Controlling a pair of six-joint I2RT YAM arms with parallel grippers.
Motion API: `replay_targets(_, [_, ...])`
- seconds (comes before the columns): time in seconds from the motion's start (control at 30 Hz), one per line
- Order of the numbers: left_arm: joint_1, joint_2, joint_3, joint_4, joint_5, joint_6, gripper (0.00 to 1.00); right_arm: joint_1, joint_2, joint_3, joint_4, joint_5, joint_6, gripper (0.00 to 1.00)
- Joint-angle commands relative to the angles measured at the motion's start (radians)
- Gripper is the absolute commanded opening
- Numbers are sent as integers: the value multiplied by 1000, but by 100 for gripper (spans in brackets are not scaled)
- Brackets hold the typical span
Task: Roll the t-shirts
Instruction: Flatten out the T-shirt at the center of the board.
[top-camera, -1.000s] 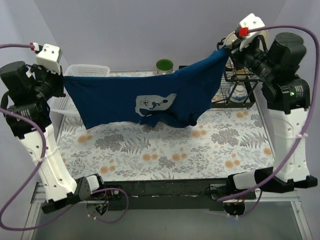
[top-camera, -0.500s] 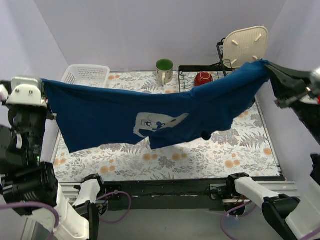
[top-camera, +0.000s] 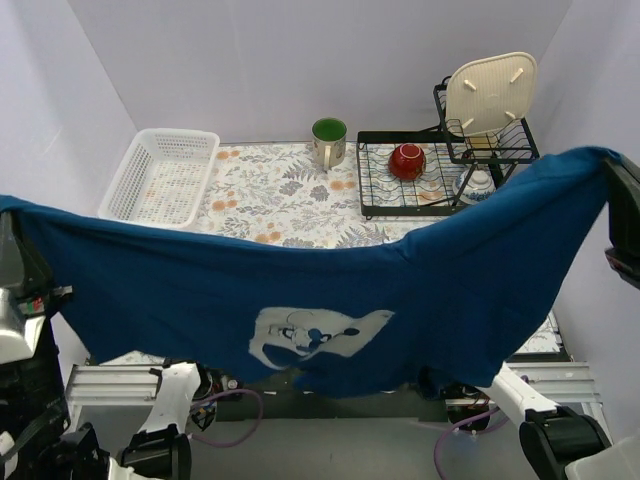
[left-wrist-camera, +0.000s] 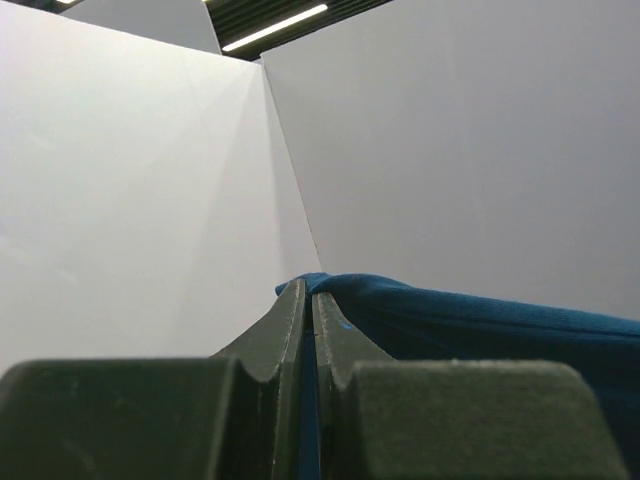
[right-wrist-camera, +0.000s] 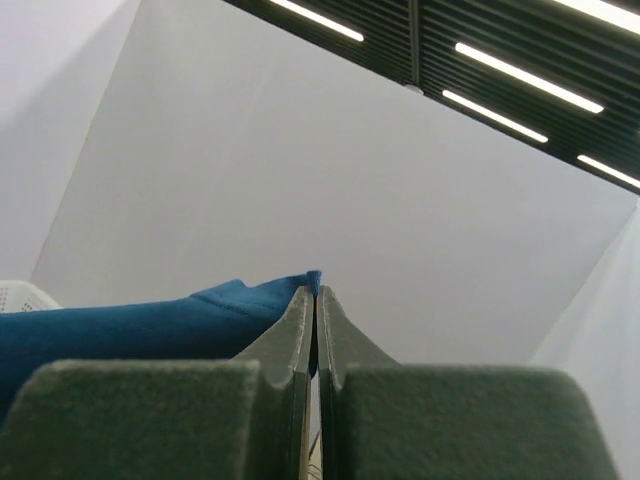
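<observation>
The navy-blue t-shirt (top-camera: 330, 300) with a white and light-blue print hangs stretched wide in the air across the near part of the top view, held by both arms at its upper corners. My left gripper (left-wrist-camera: 309, 288) is shut on the shirt's left corner; blue cloth (left-wrist-camera: 480, 320) runs off to the right in the left wrist view. My right gripper (right-wrist-camera: 315, 292) is shut on the right corner; cloth (right-wrist-camera: 130, 325) trails left in the right wrist view. In the top view the left gripper (top-camera: 8, 215) and right gripper (top-camera: 612, 165) sit at the frame edges, mostly out of view.
A white basket (top-camera: 165, 175) stands at the back left of the floral table (top-camera: 270, 190). A green mug (top-camera: 328, 140) stands at the back middle. A black dish rack (top-camera: 440, 165) with a red bowl (top-camera: 407, 160) and a cream board (top-camera: 488, 92) stands at the back right.
Both arms have raised the shirt and drawn it toward the camera, spreading it wider. It now covers the near half of the table, and both wrists point upward at the walls.
</observation>
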Motion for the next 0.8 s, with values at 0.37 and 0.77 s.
replay_targets(0.37, [-3,227,-1005,184,549,45,0,33,234,-1010,521,-190,1,1])
replay_targets(0.77, [-25,809,-1092,533,408,139,0,104,897,-888,633,-52,-143,1])
